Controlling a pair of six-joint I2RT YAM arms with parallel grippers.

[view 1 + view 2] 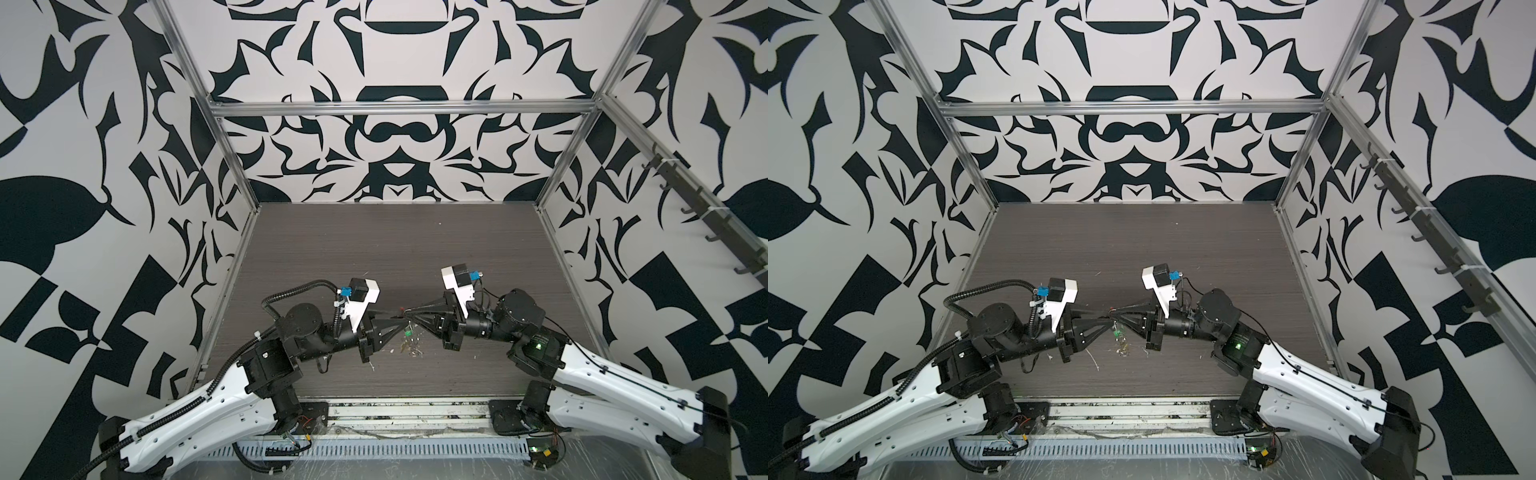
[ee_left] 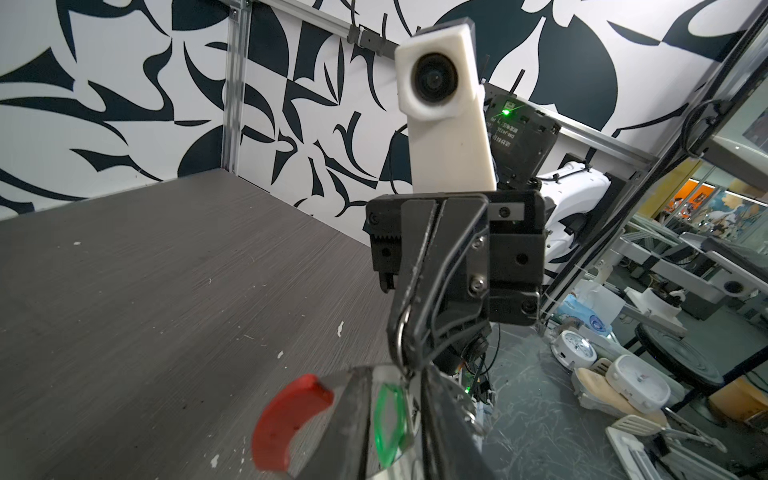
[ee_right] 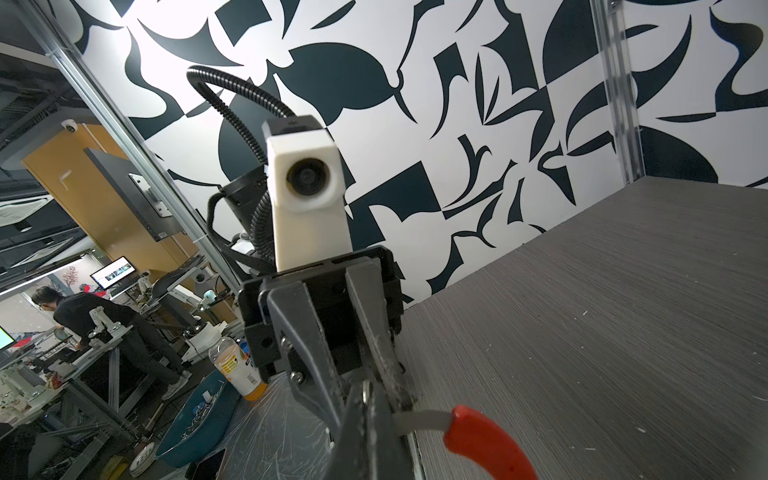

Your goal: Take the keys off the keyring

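While the keyring (image 1: 401,309) hangs in the air between my two arms, I judge the job part done. In both top views a small cluster of keys (image 1: 407,345) hangs from the hoop, at about six o'clock from where the grippers meet. A green tag (image 1: 409,332) dangles from the hoop just above them, so at least one key has yet to come off. The cluster is tiny here, so I may be misreading it. The left gripper (image 1: 404,320) reaches in from nine o'clock and the right gripper (image 1: 409,310) from three, their tips almost touching.

In the left wrist view the right gripper's jaws are pressed together on the grey wire. The red sleeve (image 2: 291,419) curves out beside the green tag, which sits between my left fingers (image 2: 353,428).

In the right wrist view the left jaws are nearly closed, with a silver bit at their tips. I cannot tell whether that is the hoop or a split ring, nor whether it is truly clamped.
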